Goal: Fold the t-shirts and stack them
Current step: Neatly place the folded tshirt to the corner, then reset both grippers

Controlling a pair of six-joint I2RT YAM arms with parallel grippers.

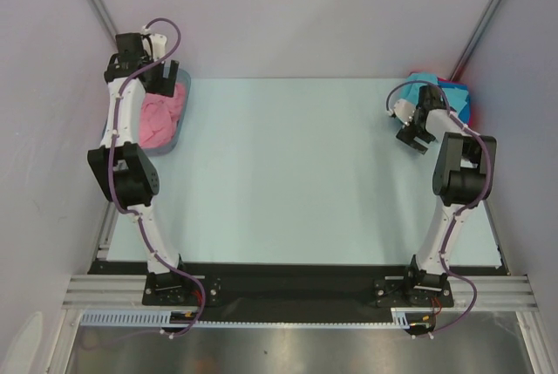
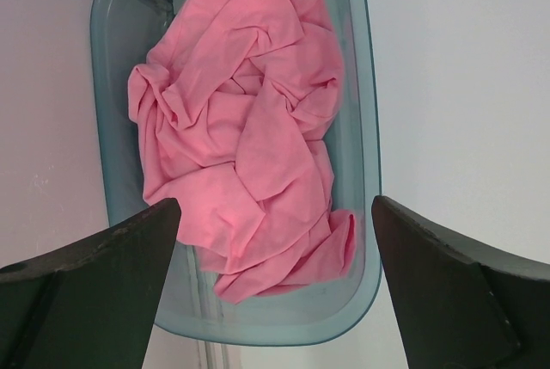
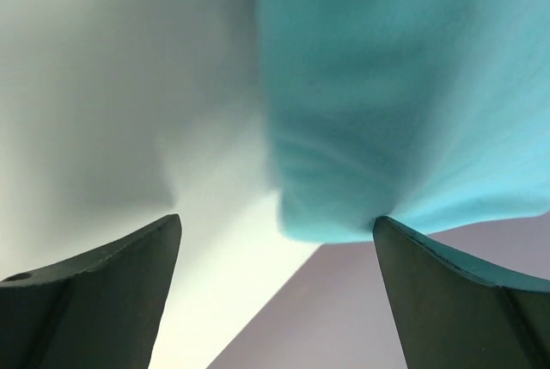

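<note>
A crumpled pink t-shirt (image 2: 241, 137) fills the grey-blue tub (image 2: 367, 85) at the table's back left, where it shows as the pink t-shirt (image 1: 161, 112). My left gripper (image 2: 275, 206) hangs open above it, touching nothing; from above the left gripper (image 1: 164, 82) is over the tub's far end. At the back right corner lies a teal t-shirt (image 1: 436, 85) on top of a bright blue one (image 1: 460, 102), with a sliver of red (image 1: 459, 76) behind. My right gripper (image 3: 277, 223) is open just beside the teal cloth (image 3: 395, 85), which is blurred; the cloth's corner reaches between its fingers.
The tub (image 1: 170, 143) stands against the left wall. Grey walls close in the table (image 1: 296, 173) at the back and both sides. The right arm's elbow (image 1: 462, 169) rises near the right edge.
</note>
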